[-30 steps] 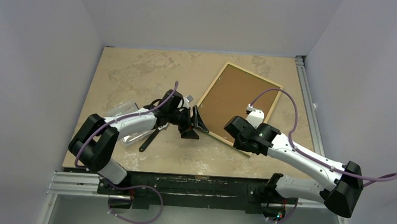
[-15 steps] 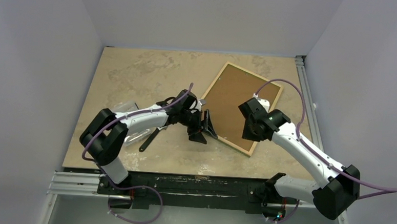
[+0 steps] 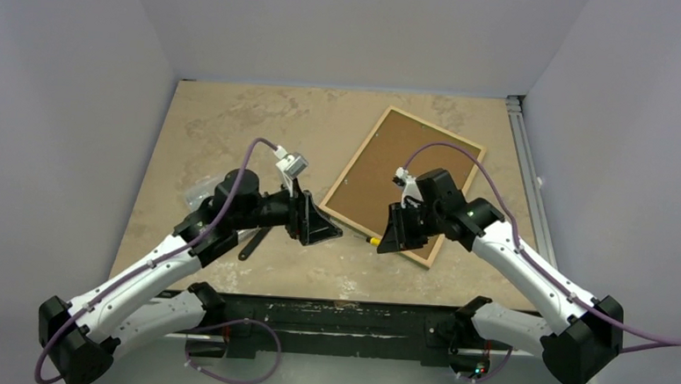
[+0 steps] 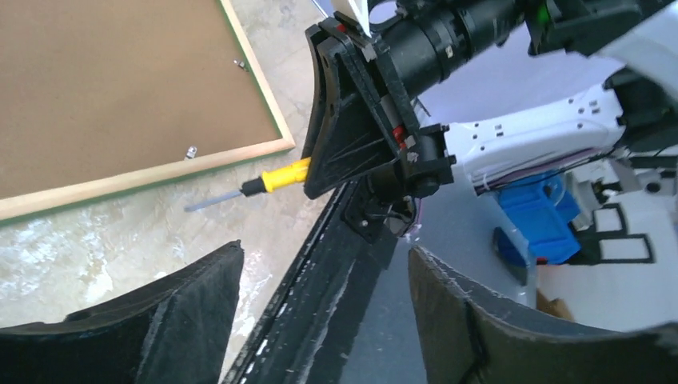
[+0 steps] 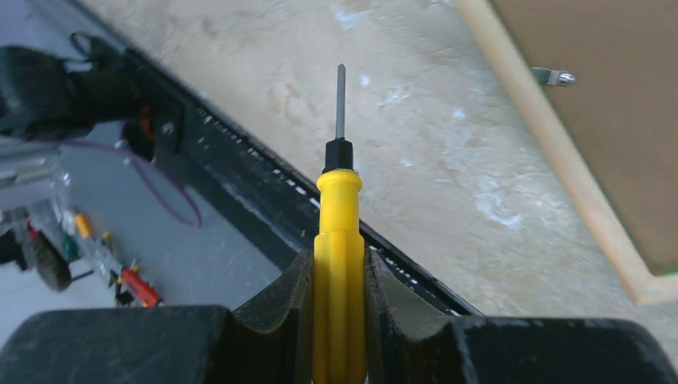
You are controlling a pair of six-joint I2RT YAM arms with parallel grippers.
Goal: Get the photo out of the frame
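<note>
Top external view first: where is the frame (image 3: 353, 155) lying?

It is lying back up on the table (image 3: 235, 125), skewed, toward the far right corner. One of its corners is reaching close to the near edge. The brown backing board (image 3: 409, 152) is filling it.

And the photo?

It is not showing. Only the backing board is facing up inside the pale wood edges.

What is the right gripper (image 3: 389, 239) doing?

It is clamping a yellow screwdriver (image 5: 340, 240) by the handle, with its jaws pressing on both sides. In the right wrist view the metal shaft is pointing out over bare table, beside the frame's wood edge and not touching it. A small metal tab (image 5: 552, 76) is sticking in over the board there.

Where is that gripper hanging?

At the frame's edge nearest the arms, with the screwdriver tip aiming toward the left gripper (image 3: 324, 231).

And that one?

Its fingers (image 4: 192, 320) are standing wide apart with nothing between them. It is hanging over the table just left of the frame, facing the right gripper, near it but apart.
</note>
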